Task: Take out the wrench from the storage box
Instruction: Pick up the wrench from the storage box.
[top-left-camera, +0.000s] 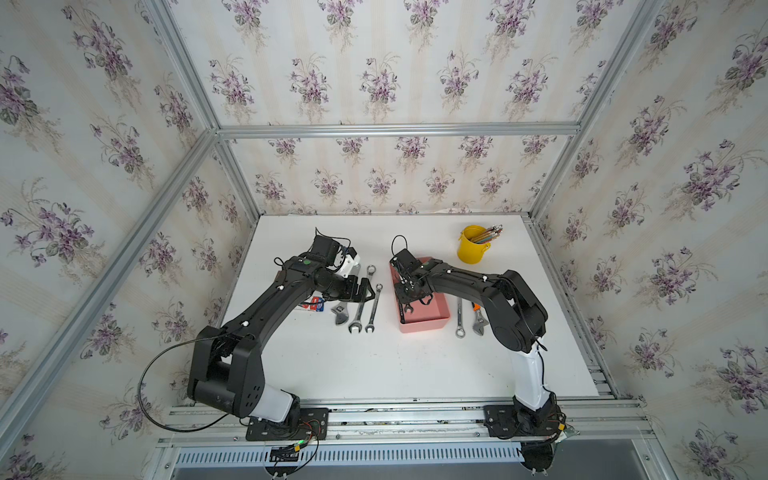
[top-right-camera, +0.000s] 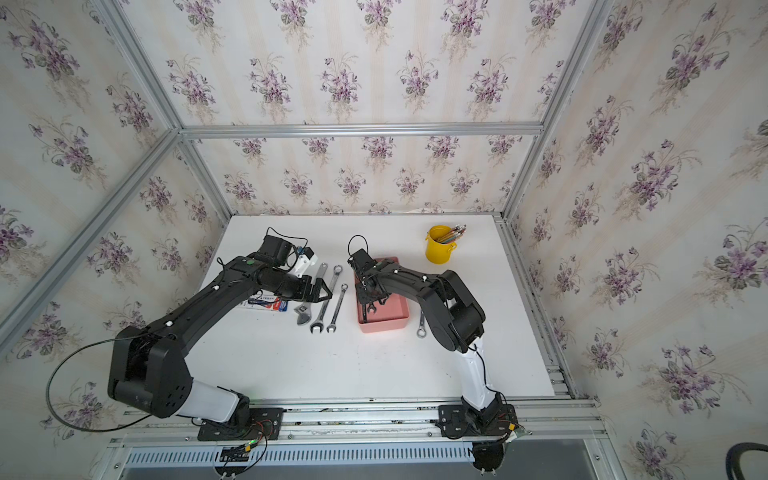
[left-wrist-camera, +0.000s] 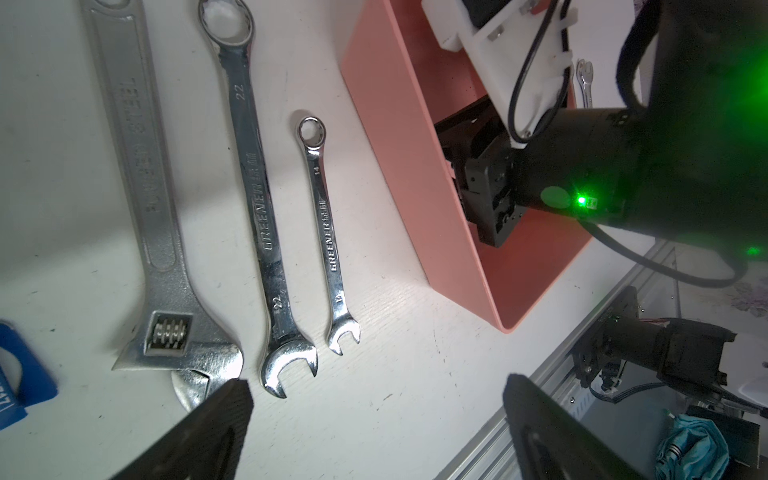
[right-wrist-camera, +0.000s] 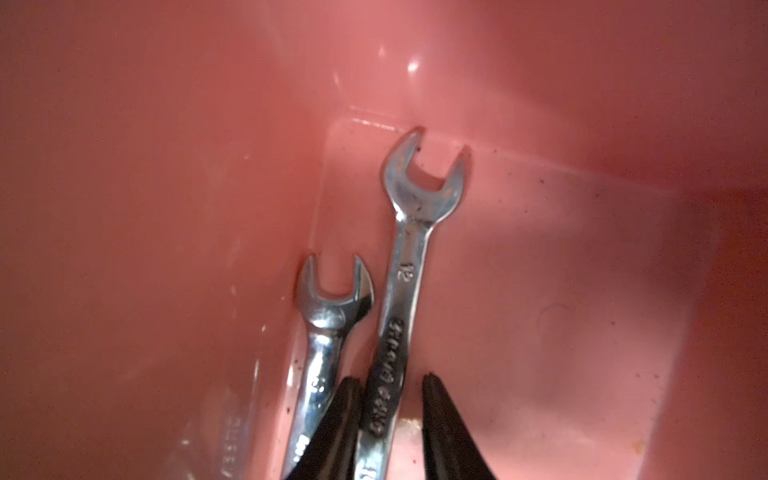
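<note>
**Right gripper down in the storage box, astride the wrench**

My right gripper (right-wrist-camera: 388, 380) is lowered into the pink storage box (right-wrist-camera: 166, 166). Its jaws are set narrow, with one black finger (right-wrist-camera: 332, 419) on each side of the wrench (right-wrist-camera: 409, 232) stamped 12. One finger lies against the shaft, and a strip of pink floor shows between the shaft and the other finger. So I have the wrench bracketed, not clamped. It lies on the box floor with its open-ended head close to a floor corner. Just beside it, along the side wall, lies a second wrench (right-wrist-camera: 328, 316), partly hidden behind my finger, its head pointing the same way.

In both top views my right gripper sits in the part of the box nearest my left arm, and the wrench's head shows just under it.

My left gripper (left-wrist-camera: 376, 382) hangs wide open and empty above the table (top-left-camera: 374, 365), beside the box. Three tools lie side by side there: an adjustable wrench (left-wrist-camera: 145, 187), a 22 wrench (left-wrist-camera: 257, 199) and a 14 wrench (left-wrist-camera: 324, 216). The 14 wrench is nearest the box but apart from it. On the box's other side two more tools lie on the table, partly hidden by my right arm. Beyond the box, toward the far wall, stands a yellow cup (top-left-camera: 471, 249) of pencils
</note>
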